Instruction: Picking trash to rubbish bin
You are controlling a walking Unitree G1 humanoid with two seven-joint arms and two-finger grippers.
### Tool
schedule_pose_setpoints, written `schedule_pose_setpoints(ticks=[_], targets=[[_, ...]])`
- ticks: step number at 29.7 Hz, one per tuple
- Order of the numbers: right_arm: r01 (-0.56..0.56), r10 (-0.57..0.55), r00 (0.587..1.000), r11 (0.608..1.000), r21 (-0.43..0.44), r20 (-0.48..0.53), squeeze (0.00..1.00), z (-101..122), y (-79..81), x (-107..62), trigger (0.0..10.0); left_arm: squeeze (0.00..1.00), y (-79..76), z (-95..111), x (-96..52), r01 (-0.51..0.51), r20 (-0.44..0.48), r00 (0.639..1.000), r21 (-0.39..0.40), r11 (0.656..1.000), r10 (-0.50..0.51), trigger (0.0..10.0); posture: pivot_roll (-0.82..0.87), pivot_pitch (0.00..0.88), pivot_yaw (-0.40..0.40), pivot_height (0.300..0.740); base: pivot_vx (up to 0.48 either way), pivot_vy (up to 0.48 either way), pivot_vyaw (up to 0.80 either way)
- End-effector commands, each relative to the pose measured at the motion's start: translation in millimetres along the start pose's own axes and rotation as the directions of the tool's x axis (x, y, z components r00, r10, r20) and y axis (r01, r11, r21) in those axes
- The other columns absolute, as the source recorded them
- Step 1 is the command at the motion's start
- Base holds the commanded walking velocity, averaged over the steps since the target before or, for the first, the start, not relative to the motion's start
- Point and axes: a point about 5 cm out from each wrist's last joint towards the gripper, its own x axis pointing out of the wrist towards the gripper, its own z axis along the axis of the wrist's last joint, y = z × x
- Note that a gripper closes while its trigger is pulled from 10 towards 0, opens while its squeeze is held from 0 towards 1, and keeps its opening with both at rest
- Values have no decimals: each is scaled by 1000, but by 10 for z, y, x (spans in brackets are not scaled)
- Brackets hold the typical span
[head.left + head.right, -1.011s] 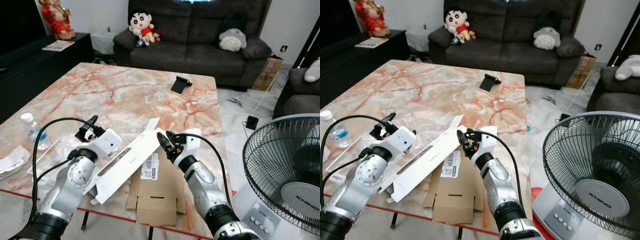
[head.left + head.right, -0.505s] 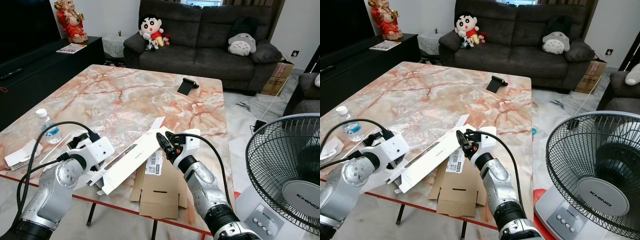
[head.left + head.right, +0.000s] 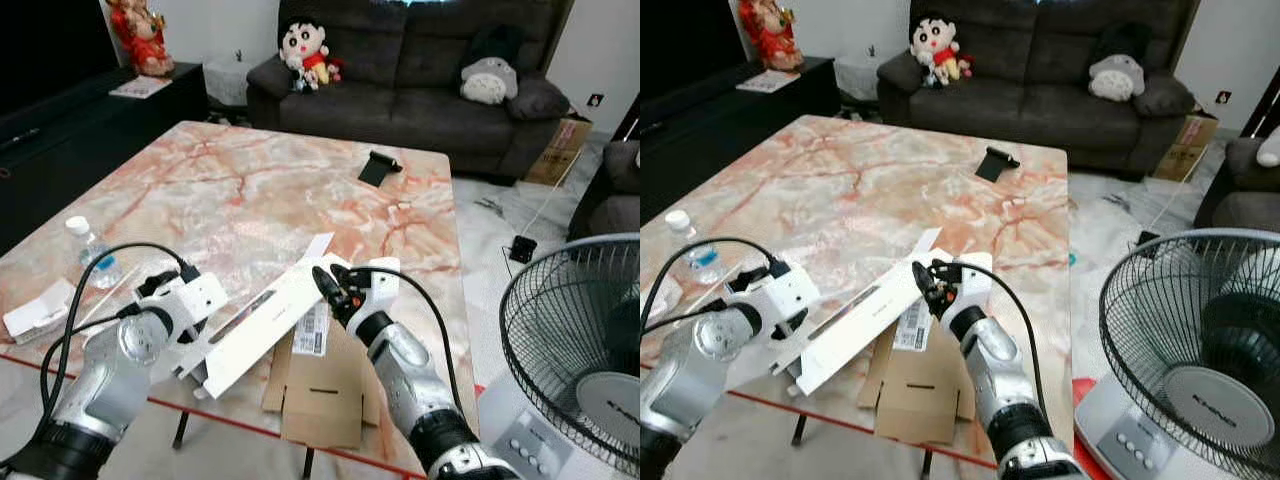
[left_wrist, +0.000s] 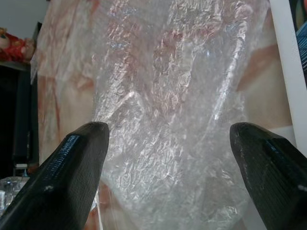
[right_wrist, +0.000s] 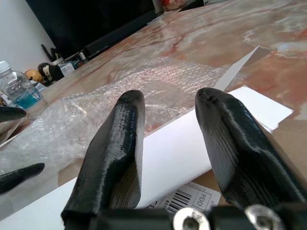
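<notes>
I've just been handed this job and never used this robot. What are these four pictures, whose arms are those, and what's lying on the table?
The two wide pictures come from the robot's head camera, looking down at a marble table. The silver arms are its own, each ending in two black fingers. The other two pictures look along each gripper's fingers. The left gripper is open over clear bubble wrap. The right gripper is open above a long white box, holding nothing. Beside it lies flattened brown cardboard. A water bottle stands at the table's left.

Bench [image 3: 240, 180]: marble, pink-veined | long white box [image 3: 262, 325] laid on flattened cardboard [image 3: 325, 390] | right hand [image 3: 326, 285] poised above box | left hand [image 3: 160, 290] placed beside box end
</notes>
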Motion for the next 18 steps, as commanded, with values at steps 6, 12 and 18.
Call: schedule_pose_setpoints(ticks=[6,12,18], targets=[[-13,13,1000,1000,4,5,0,8,54,20,10000,0,-52,36,124,23,17,1000,-48,999,-22,10000,2,45,-49,740,0,0,0],[-13,13,1000,1000,5,5,0,9,54,22,10000,0,-26,-5,198,-3,-3,1000,-58,998,3,10000,-1,45,-53,740,0,0,0],[-12,12,1000,1000,6,3,0,3,52,19,10000,0,68,-31,258,-83,-37,996,-89,992,80,10000,-3,44,-52,740,0,0,0]])
